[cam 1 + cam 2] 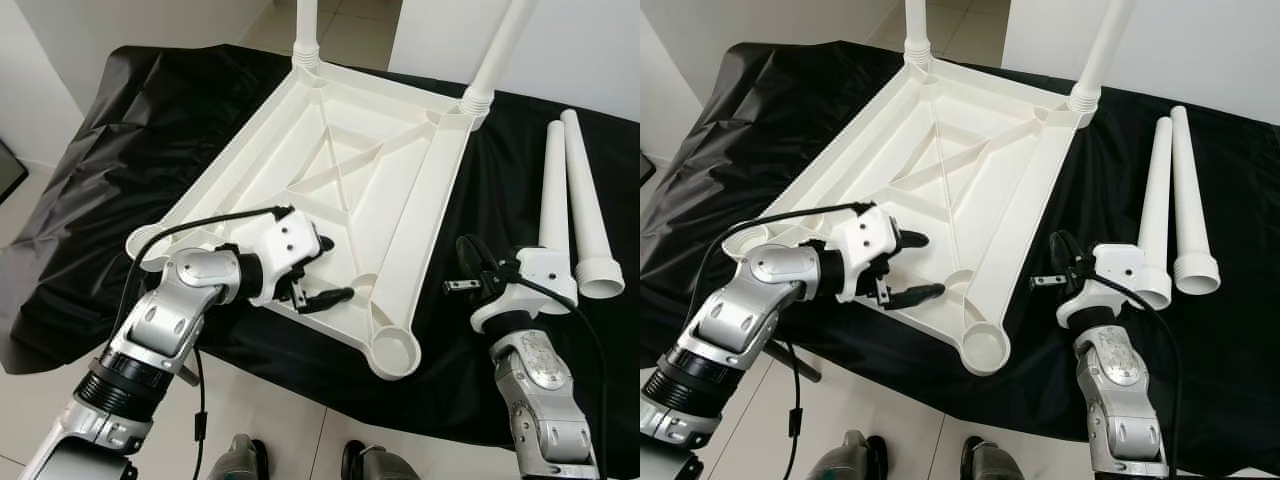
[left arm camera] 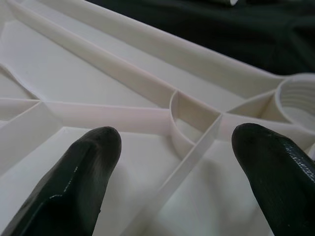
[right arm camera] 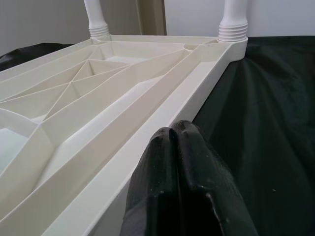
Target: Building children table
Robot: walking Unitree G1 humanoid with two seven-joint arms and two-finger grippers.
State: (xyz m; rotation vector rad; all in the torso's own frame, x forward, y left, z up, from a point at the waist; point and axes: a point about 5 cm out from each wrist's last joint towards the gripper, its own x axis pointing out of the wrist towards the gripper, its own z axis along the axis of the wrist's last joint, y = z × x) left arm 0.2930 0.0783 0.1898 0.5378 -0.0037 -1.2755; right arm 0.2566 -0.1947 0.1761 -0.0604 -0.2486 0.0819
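Observation:
The white plastic tabletop (image 1: 440, 200) lies upside down on a black cloth. Two white legs (image 1: 307, 30) (image 1: 497, 55) stand screwed into its far corners. The near right corner socket (image 1: 395, 352) is empty. Two loose legs (image 1: 553, 190) (image 1: 590, 200) lie side by side on the cloth to the right. My left gripper (image 1: 338, 268) is open just above the ribbed underside near the front edge, with nothing between its fingers (image 2: 93, 162). My right gripper (image 1: 468, 258) is shut and empty, just right of the tabletop's right rim (image 3: 162, 123).
The black cloth (image 1: 130, 130) drapes a low surface and hangs over its front edge. Pale floor tiles (image 1: 280, 420) and my feet lie below. White walls (image 1: 570, 40) stand behind.

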